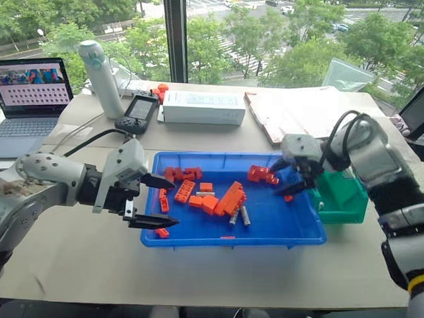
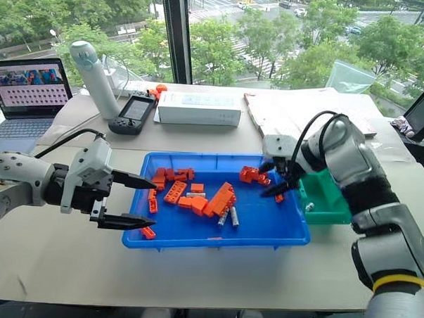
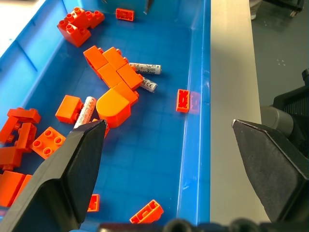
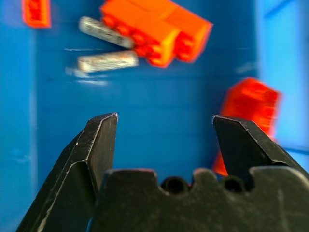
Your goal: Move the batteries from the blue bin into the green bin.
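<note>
Jaws of right gripper (image 1: 293, 176) hide part of green bin (image 1: 345, 200).

1. Beige table (image 1: 74, 258), matte top, daylit from behind
2. Full-height window (image 1: 288, 35) along the far edge, dark vertical mullion (image 1: 176, 34) left of centre
3. Outside: green treetops, a road with cars, seen from high up
4. Open laptop (image 1: 26, 105) at the far left, screen on
5. Far side of the table: white bottle (image 1: 101, 78), black handheld device (image 1: 139, 113), white box (image 1: 204, 107), papers (image 1: 298, 113)
6. Black cable (image 1: 93, 136) runs across the left part
</note>
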Available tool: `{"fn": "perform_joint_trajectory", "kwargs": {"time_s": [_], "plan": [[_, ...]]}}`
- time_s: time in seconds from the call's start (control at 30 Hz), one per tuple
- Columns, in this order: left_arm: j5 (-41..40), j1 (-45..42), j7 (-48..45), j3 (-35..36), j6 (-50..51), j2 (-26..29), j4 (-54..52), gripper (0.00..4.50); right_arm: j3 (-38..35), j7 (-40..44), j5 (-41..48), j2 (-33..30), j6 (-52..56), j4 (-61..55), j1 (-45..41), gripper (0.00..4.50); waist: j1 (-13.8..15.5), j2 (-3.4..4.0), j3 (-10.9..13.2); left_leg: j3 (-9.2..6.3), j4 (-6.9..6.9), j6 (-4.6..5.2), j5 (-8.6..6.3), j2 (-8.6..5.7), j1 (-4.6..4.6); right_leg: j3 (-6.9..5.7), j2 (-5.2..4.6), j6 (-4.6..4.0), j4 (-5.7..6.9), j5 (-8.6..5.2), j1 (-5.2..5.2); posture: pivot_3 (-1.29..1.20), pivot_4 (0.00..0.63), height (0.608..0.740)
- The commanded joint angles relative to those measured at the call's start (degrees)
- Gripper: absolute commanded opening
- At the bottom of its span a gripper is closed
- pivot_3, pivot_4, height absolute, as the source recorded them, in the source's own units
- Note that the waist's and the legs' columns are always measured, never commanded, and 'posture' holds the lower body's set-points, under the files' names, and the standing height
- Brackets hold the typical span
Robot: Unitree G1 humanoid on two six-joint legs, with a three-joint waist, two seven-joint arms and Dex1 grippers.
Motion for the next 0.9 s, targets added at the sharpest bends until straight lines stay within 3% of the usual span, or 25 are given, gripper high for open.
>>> {"fn": "perform_joint_trajectory", "kwargs": {"time_s": [0.03, 0.27, 0.47, 0.57, 0.7, 0.9], "plan": [[0.2, -3.1, 0.5, -0.1, -0.9, -1.1, 0.1, 4.5, -3.5, -6.5, 1.5, 1.1, 15.5, -10.9, 3.4, 3.74, 0.0, 0.0, 0.0, 0.01, 0.06, -0.01, 0.0, 0.01, 0.0, 0.01, 0.0, 0.0, 0.08, 0.0, -0.03, 0.0, 0.15, 0.74], [2.1, -5.0, -0.3, -2.2, -1.6, -1.8, 0.9, 4.5, -8.3, -20.7, 3.4, 7.0, 34.4, -21.4, 10.8, 3.74, 0.2, -0.01, 0.0, 0.01, 0.12, -0.05, 0.02, 0.03, 0.04, 0.07, -0.01, -0.08, 0.3, -0.06, -0.17, 0.0, 0.15, 0.74], [2.9, -6.6, -1.2, -3.4, -1.8, -2.4, 2.0, 4.5, -7.1, -28.3, 4.0, 9.8, 39.6, -26.9, 15.0, 3.74, 0.5, -0.02, 0.0, 0.01, 0.12, -0.05, 0.02, 0.02, 0.04, 0.06, 0.0, -0.07, 0.29, -0.06, -0.15, 0.0, 0.15, 0.74], [2.9, -7.0, -1.7, -3.4, -2.0, -2.5, 2.1, 4.5, -3.7, -30.6, 1.2, 7.9, 36.3, -27.8, 16.9, 3.74, 0.4, -0.02, 0.0, 0.01, 0.11, -0.04, 0.01, 0.02, 0.04, 0.07, 0.0, -0.07, 0.29, -0.07, -0.16, 0.0, 0.15, 0.74], [3.8, -7.2, -1.8, -3.7, -1.9, -2.5, 2.5, 4.5, -3.0, -31.6, 0.7, 6.8, 33.6, -27.3, 16.8, 2.7, 0.5, -0.05, 0.0, 0.01, 0.11, -0.04, 0.01, 0.03, 0.06, 0.06, -0.01, -0.08, 0.27, -0.07, -0.15, 0.0, 0.15, 0.74], [1.1, -8.2, -1.9, -1.9, -0.7, -4.2, 2.5, 4.5, -4.0, -27.2, -0.2, -0.2, 25.5, -23.9, 13.3, 0.56, 0.7, -0.04, 0.0, 0.01, 0.11, -0.04, 0.01, 0.02, 0.05, 0.06, -0.01, -0.08, 0.23, -0.07, -0.15, 0.0, 0.15, 0.74]]}}
